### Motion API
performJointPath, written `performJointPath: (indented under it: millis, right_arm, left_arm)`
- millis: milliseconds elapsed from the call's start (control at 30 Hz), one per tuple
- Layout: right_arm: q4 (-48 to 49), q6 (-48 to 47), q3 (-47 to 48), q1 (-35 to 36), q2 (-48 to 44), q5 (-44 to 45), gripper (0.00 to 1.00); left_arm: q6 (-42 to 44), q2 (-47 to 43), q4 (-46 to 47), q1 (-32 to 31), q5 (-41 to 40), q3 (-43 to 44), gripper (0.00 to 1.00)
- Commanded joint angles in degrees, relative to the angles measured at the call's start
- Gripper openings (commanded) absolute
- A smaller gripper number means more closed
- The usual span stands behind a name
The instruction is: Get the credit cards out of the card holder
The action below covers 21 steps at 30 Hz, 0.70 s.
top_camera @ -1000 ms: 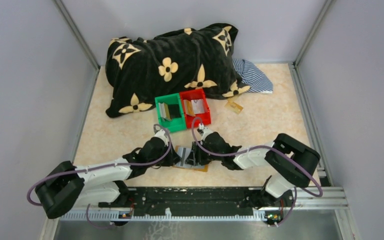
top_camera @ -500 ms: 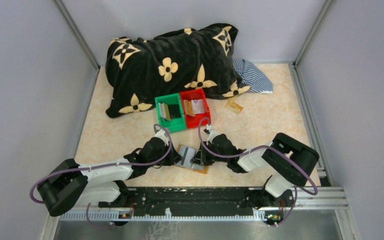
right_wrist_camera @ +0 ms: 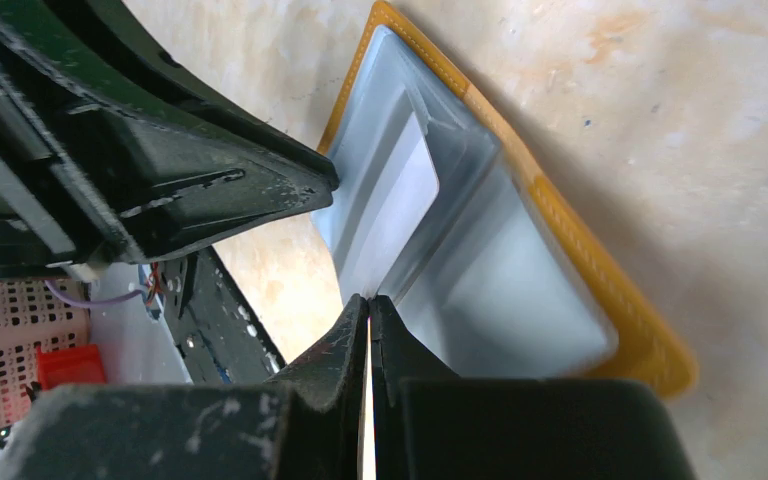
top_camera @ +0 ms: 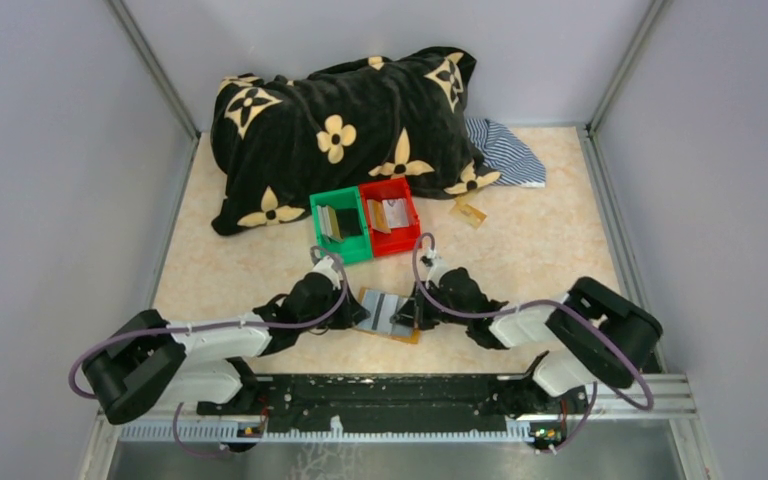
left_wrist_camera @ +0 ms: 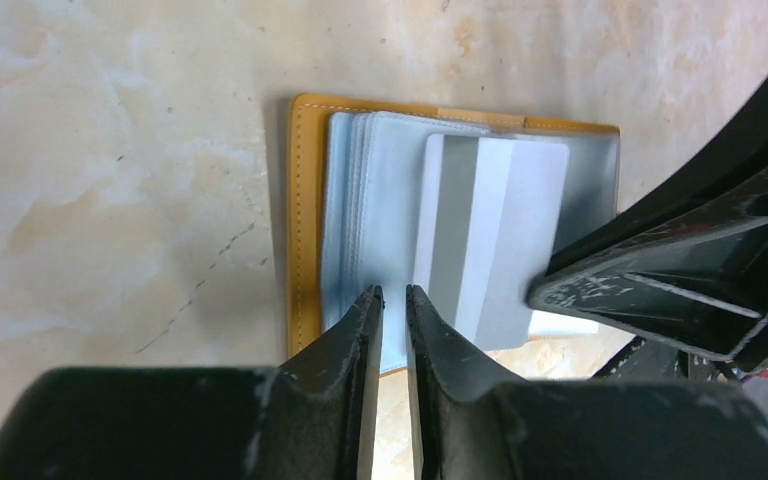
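The card holder (top_camera: 384,314) lies open on the table between both arms, its tan border (left_wrist_camera: 302,200) framing clear grey pockets. My left gripper (left_wrist_camera: 392,296) pinches the near edge of the pocket pages with a narrow gap between its fingers. A silvery grey credit card (left_wrist_camera: 490,240) sticks partway out of a pocket. My right gripper (right_wrist_camera: 368,300) is shut on that card's (right_wrist_camera: 392,205) outer corner. In the top view the left gripper (top_camera: 357,311) and right gripper (top_camera: 413,317) flank the holder.
A green bin (top_camera: 352,246) and a red bin (top_camera: 406,240) stand just behind the holder, each with cards inside. Behind them lie a large black flowered cushion (top_camera: 340,120) and a striped cloth (top_camera: 508,152). A small tan tag (top_camera: 470,212) lies right of the red bin.
My right gripper has closed on the grey card and drawn back to the right with it, sliding it partway out. The left gripper has kept its hold.
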Motion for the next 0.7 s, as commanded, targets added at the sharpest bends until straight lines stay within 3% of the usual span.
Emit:
performJointPath:
  millis: [0,500,667]
  right_arm:
    - [-5.5,-3.7,-1.0,-2.5,-8.8,-0.3,0.0]
    - [-33.4,-11.2,1.7,-7.6,-33.2,2.5,0.0]
    - [-34.7,-11.7,4.9,-7.7,-35.0,-1.4,0.0]
  left_arm:
    - [1.1,4.9,-8.0,0.4,0.0,-1.9,0.22]
    - [2.2,3.6,-7.3,2.0,2.1,-0.2,0.22]
    - [6.1,-5.9,-8.2,2.0,2.8,2.4,0.33]
